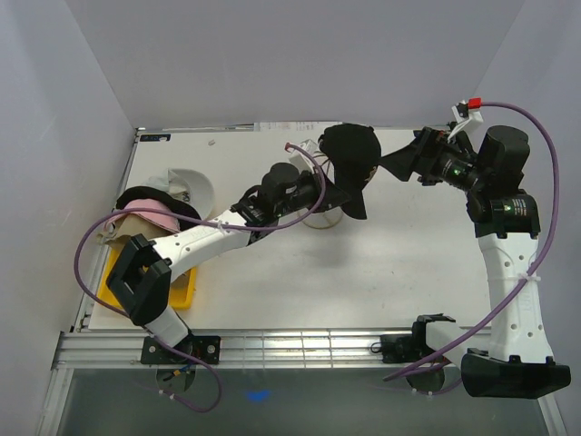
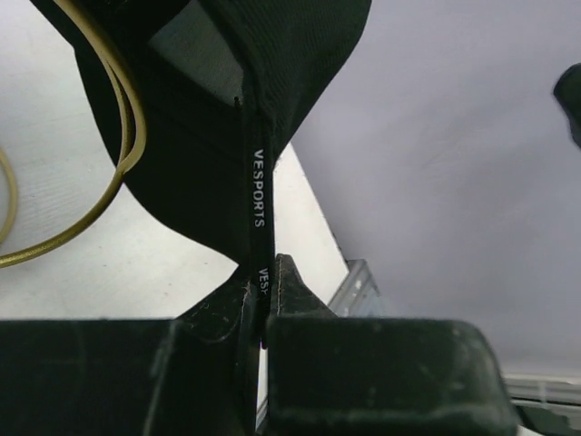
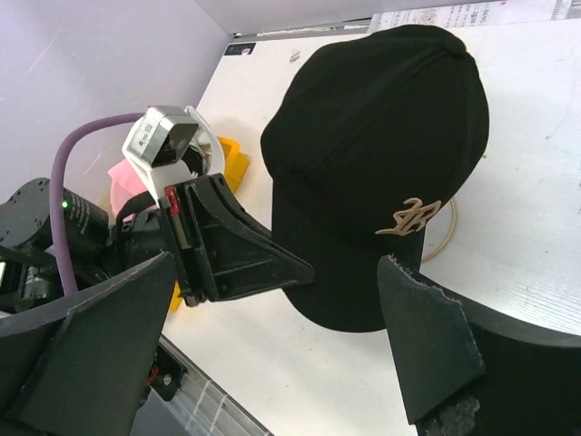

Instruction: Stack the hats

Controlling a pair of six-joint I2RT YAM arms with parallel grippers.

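I am pinching the black cap (image 3: pixel 381 118) with my left gripper (image 2: pixel 261 272), jaws closed tight on its rim so the crown is staying clear just ahead of the fingers, above the wire stand (image 2: pixel 136 127). My right gripper (image 1: pixel 392 163) is gaping wide, holding nothing and facing the cap, probably ready to steady it. The other hats (image 1: pixel 150 213) are lying well behind my left wrist, but I judge this 1 belongs on the stand.

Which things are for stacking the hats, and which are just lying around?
For the job: black cap, pink cap, white cap, gold wire stand, left tool holding the black cap.
Lying about: yellow tray.
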